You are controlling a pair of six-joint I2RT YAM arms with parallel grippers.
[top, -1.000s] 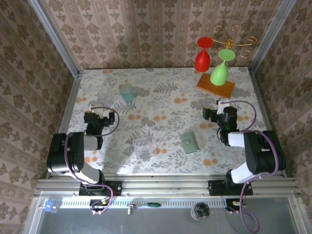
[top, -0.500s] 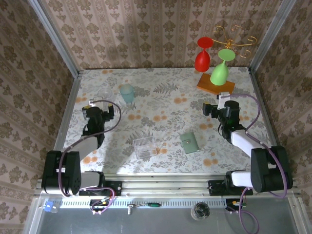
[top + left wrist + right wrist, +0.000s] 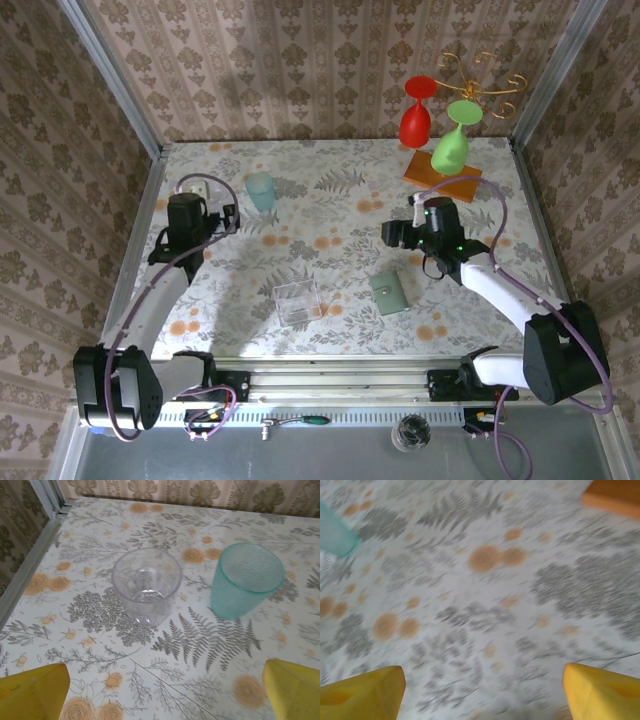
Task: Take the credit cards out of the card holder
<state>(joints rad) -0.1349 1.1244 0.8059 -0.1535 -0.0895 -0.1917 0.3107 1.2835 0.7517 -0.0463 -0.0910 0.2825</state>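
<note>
The card holder (image 3: 388, 293) lies folded on the desk (image 3: 340, 215), near its front edge, right of the clear box (image 3: 297, 301). Left fingers (image 3: 30, 692) and right fingers (image 3: 600, 690) stand apart, empty. Advised: pin one panel, lift the other, then pinch each card. Count: one holder, one box, one teal cup (image 3: 245, 582), one clear glass (image 3: 146, 585), two goblets (image 3: 416, 115); cards hidden, uncounted.

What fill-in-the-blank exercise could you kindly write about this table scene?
1. The card holder lies to the ____ of the clear box, seen from above.
2. Beside the red goblet hangs a ____ one.
3. The left gripper and the right gripper both stand ____, holding nothing.
Missing words: right, green, open.
</note>
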